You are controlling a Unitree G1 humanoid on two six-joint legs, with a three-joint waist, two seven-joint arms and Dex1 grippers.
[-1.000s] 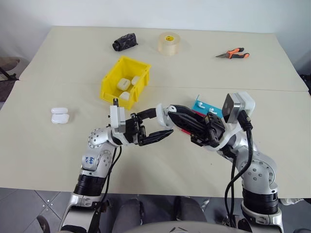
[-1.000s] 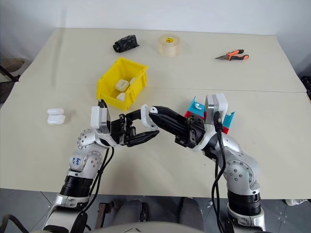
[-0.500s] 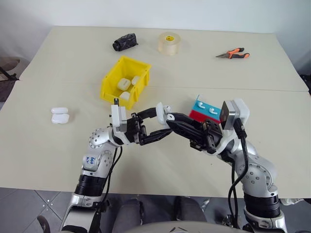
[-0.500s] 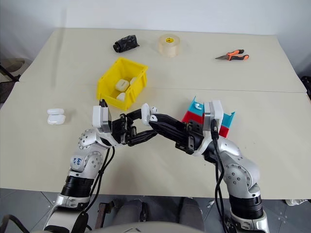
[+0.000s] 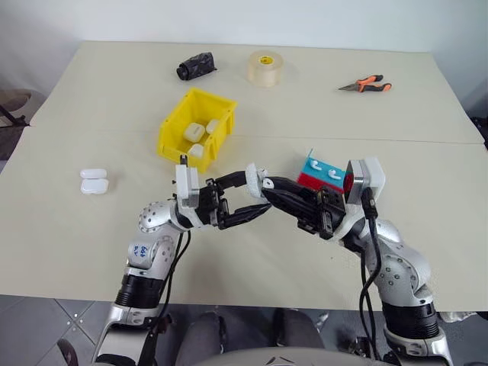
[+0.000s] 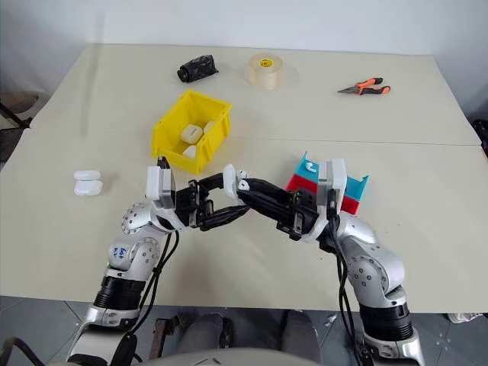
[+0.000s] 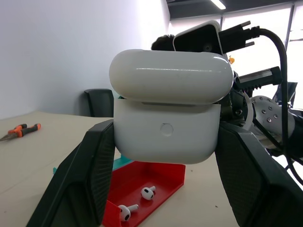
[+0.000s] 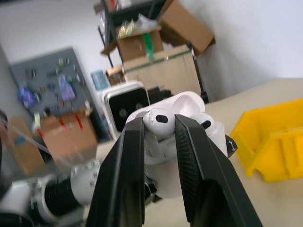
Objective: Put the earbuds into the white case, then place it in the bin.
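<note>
My left gripper is shut on the white case, holding it above the table in front of me with its lid raised. My right gripper comes in from the right and is shut on one earbud, pinched right at the case's open top. A second earbud sits inside the case. Two loose earbuds lie in the red tray. The yellow bin stands on the table beyond my left gripper, with three white cases in it.
The red tray and a teal tray sit behind my right forearm. Another white case lies at the left of the table. A black bundle, a tape roll and orange pliers lie along the far edge.
My right gripper has sunk a little and rolled, bringing the earbud down to the case's open top. My left gripper with the case has stayed in place.
</note>
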